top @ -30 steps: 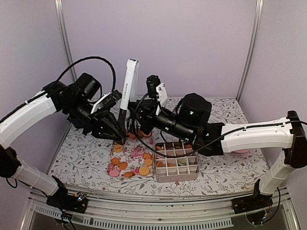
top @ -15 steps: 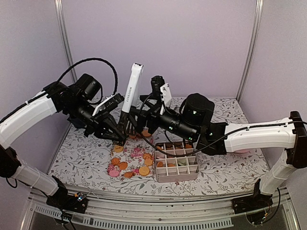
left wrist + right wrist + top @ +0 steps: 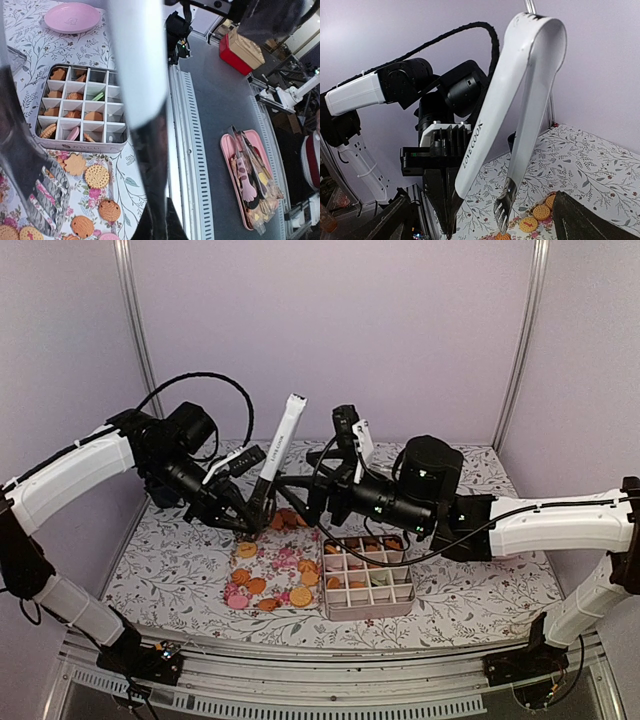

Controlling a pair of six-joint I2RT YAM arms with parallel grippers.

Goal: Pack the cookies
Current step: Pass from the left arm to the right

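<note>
Pinching white tongs (image 3: 490, 115), left fingers (image 3: 442, 195); right fingers (image 3: 585, 222) spread; pink plate (image 3: 72, 17) only in left-wrist view.

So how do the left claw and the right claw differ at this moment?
The left claw is shut on the white tongs; the right claw stands open and grips nothing. The left claw reaches in from the left, the right claw from the right. Both hang close together over the far end of the loose cookies.
</note>
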